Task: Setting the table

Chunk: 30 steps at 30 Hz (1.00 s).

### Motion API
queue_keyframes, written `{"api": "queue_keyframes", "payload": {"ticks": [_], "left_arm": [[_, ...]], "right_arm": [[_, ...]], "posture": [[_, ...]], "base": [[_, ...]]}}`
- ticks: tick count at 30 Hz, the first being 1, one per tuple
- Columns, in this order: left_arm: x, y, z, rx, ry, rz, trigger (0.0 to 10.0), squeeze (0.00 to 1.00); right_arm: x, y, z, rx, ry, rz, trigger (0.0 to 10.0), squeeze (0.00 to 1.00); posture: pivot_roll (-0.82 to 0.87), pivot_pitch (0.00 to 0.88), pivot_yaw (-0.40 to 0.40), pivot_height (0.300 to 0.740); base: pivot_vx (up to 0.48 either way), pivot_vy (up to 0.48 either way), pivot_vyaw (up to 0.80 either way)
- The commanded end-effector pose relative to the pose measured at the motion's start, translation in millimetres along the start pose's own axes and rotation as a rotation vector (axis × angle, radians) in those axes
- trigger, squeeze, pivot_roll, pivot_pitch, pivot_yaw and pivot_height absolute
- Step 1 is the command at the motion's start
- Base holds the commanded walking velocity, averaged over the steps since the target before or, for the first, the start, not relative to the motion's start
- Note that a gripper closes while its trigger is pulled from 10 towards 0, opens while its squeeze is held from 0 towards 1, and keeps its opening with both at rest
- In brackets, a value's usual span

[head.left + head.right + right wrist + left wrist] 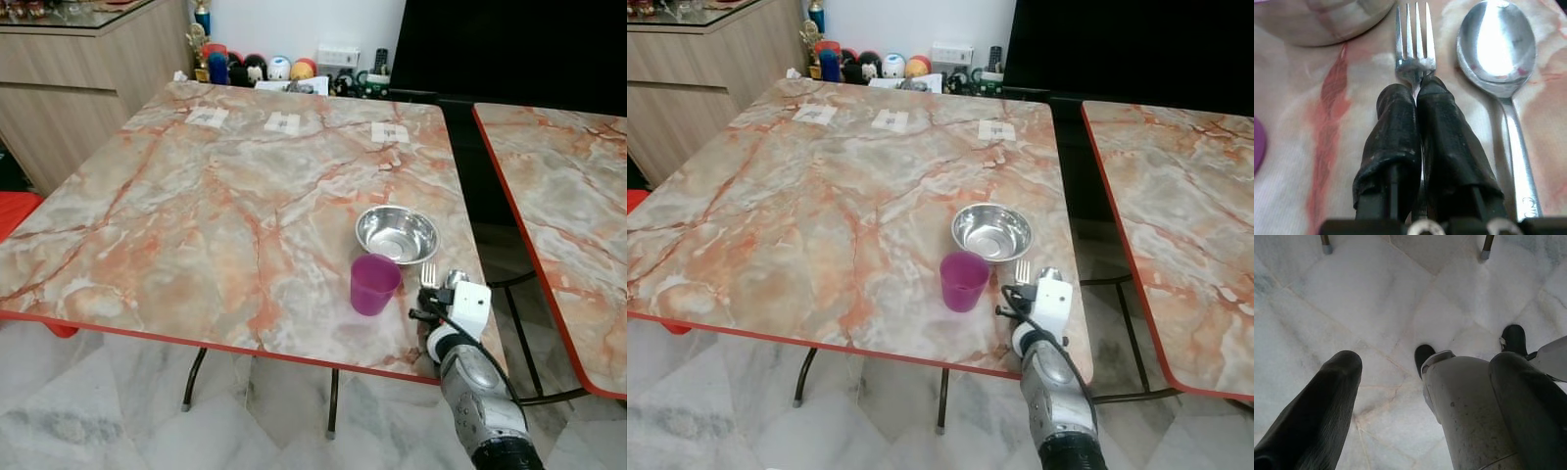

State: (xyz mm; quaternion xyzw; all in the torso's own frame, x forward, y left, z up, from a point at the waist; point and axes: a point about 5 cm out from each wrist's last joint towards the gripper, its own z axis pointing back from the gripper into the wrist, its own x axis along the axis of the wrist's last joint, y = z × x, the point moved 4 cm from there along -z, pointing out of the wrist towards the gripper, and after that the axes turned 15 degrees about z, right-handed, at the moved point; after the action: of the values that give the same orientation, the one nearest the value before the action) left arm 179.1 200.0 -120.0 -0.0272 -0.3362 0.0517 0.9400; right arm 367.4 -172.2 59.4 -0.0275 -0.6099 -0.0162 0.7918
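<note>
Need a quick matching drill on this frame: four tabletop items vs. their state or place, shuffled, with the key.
Items:
1. purple plastic cup
2. round steel bowl
3. silver metal fork
4. silver metal spoon

States:
A. clamped between the right gripper's black fingers
B. lying free on the marble table, beside the fork
C. upright, nearer the table's front edge than the bowl
D. empty, behind the cup

Pairs: 1-C, 2-D, 3-A, 4-B
</note>
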Motion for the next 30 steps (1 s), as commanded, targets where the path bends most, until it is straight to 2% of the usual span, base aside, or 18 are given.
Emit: {"api": "queue_keyframes", "payload": {"ticks": [1,5,18,21,23,27,30], "left_arm": [[-12.7,2.4,3.1,0.006,0.046,0.007,10.0,0.0],[-13.5,3.3,3.5,0.008,0.047,0.008,10.0,0.0],[-13.4,4.6,4.0,0.008,0.044,0.007,10.0,0.0],[-13.0,4.0,3.6,0.009,0.045,0.007,10.0,0.0],[-13.0,3.5,3.4,0.009,0.047,0.007,10.0,0.0],[-13.4,3.3,3.4,0.009,0.048,0.008,10.0,0.0],[-13.9,3.9,3.8,0.011,0.047,0.012,10.0,0.0]], "right_arm": [[-1.6,-9.2,3.0,-0.043,-0.01,-0.021,10.0,0.0],[8.4,-13.6,3.2,-0.066,-0.059,-0.033,10.0,0.0],[21.8,-5.3,4.9,-0.033,-0.135,-0.035,10.0,0.0],[31.9,-12.4,6.9,-0.067,-0.193,-0.033,10.0,0.0],[43.9,-18.3,10.6,-0.091,-0.265,0.029,10.0,0.0],[54.3,-25.7,16.3,-0.117,-0.326,0.027,10.0,0.0],[65.6,-33.8,23.8,-0.134,-0.386,0.06,10.0,0.0]], "posture": [[0.06,0.111,-0.04,0.74],[0.06,0.111,-0.04,0.74],[0.06,0.111,-0.041,0.74],[0.05,0.111,-0.039,0.74],[0.05,0.111,-0.039,0.74],[0.05,0.109,-0.042,0.74],[0.05,0.109,-0.042,0.74]], "base": [[0.0,0.0,0.0],[0.0,0.0,0.0],[0.0,0.0,0.0],[0.0,0.0,0.0],[0.0,0.0,0.0],[0.0,0.0,0.0],[0.0,0.0,0.0]]}}
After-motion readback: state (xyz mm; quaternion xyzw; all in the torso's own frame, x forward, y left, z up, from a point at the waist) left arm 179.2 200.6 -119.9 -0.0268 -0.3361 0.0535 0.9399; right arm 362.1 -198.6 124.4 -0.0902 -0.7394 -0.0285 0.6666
